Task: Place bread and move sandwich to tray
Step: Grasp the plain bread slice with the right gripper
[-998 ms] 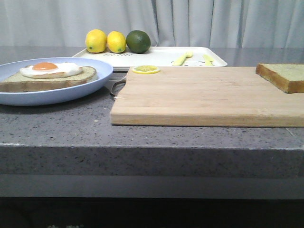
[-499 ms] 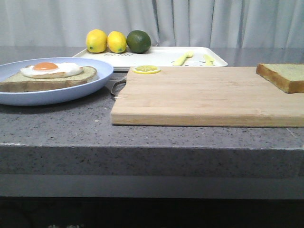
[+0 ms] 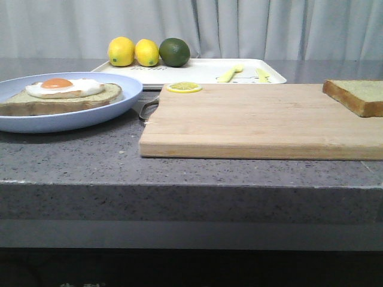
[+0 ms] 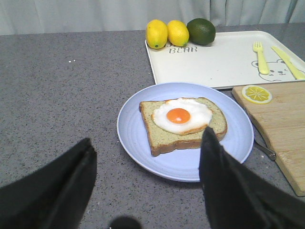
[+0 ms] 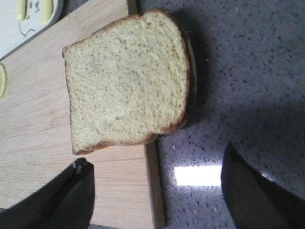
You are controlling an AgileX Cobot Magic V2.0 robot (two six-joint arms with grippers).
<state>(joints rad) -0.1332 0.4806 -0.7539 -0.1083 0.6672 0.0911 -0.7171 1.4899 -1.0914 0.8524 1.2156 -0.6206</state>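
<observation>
Bread (image 5: 126,81) beyond spread fingers (image 5: 62,198), untouched

"BEAR" printed on the white tray (image 4: 214,62), near the lemons (image 4: 167,33), other lettering there unreadable

Light-blue plate (image 4: 138,143), white tray (image 4: 214,67) (bear print), green avocado (image 4: 200,31).

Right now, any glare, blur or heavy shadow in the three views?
Front view: even light, sharp, soft shadow under the plate. Left wrist view: sharp scene, the near jaws dark and blurred. Right wrist view: bright glare patch on the counter, dark shadow beside the bread.
</observation>
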